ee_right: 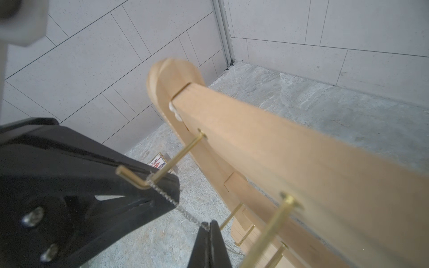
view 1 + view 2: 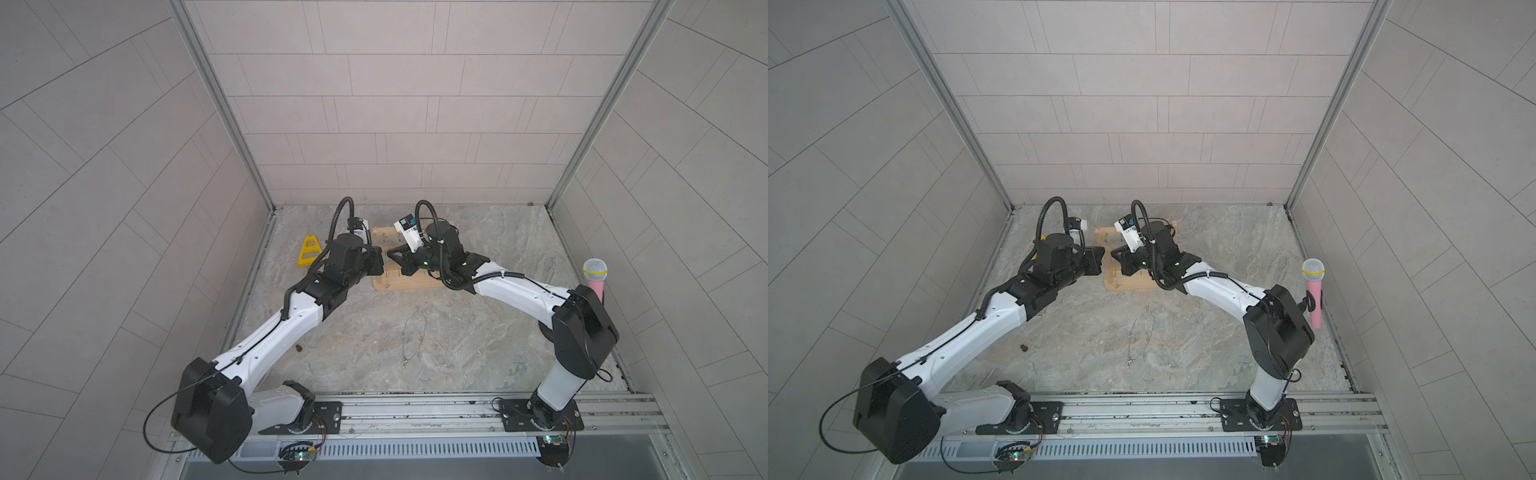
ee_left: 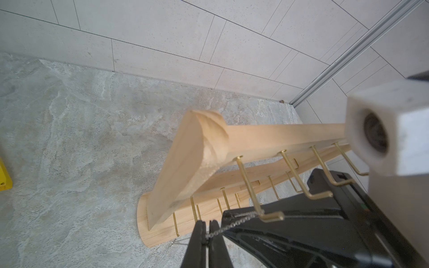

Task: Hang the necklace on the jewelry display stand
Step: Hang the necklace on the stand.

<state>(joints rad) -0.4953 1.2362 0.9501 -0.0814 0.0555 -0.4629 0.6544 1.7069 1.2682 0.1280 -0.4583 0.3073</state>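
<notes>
The jewelry display stand [image 2: 411,284] [image 2: 1133,284], a pale wooden rack with brass hooks, stands at the back middle of the table. Both arms meet in front of its top bar [image 3: 278,137] [image 1: 278,150]. The necklace [image 3: 232,224] [image 1: 167,196], a thin silver chain, runs taut between my two grippers and crosses a brass hook [image 3: 267,214] [image 1: 139,181] on that bar. My left gripper [image 3: 207,224] [image 2: 380,262] is shut on one stretch of the chain. My right gripper [image 1: 209,224] [image 2: 390,254] is shut on the other. The tips nearly touch in both top views.
A loop of thin chain [image 2: 413,336] [image 2: 1140,336] lies on the table in front of the stand. A yellow triangular frame [image 2: 308,251] stands left of the left arm. A pink microphone [image 2: 595,276] stands upright at the right edge. A small brown bit [image 2: 298,348] lies front left.
</notes>
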